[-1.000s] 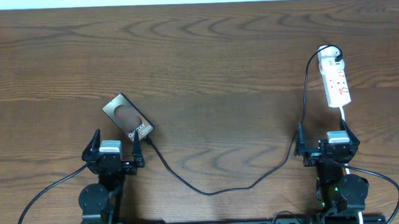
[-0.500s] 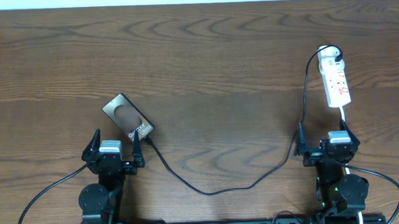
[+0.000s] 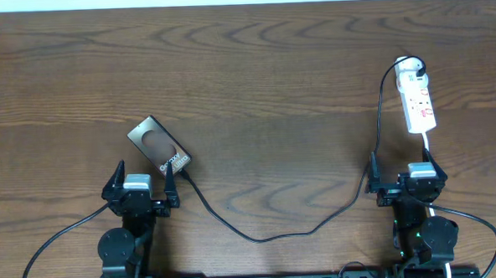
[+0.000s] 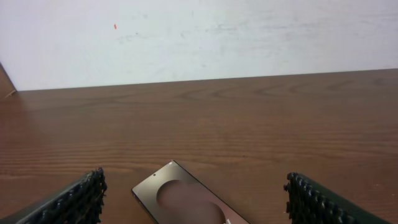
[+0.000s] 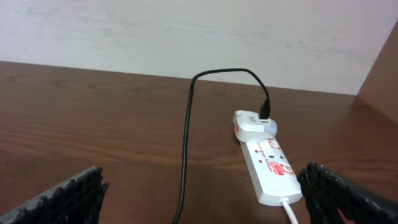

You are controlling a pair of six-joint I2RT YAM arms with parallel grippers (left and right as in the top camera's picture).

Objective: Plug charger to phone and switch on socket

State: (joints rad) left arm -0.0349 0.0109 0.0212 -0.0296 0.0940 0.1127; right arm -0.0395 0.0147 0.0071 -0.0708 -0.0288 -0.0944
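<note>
Item 1 – phone (image 3: 158, 145): lies flat and askew, at about 1 o'clock of the left gripper (image 3: 142, 182), its near end just beside one finger. Jaws released wide, nothing held.

Item 2 – socket (image 3: 418, 102): lies at 12 o'clock of the right gripper (image 3: 400, 169), apart from it. Jaws spread fully, empty.

Item 3 – charger (image 3: 269, 234): sags from the phone's near end toward 6 o'clock, then rises past the right gripper to a white adapter (image 5: 255, 123) at the socket's far end. Whether its tip is seated in the phone cannot be told.

Surface: dark wood-grain table (image 3: 270, 71). Room: plain white wall (image 4: 186, 37) at 12 o'clock.
</note>
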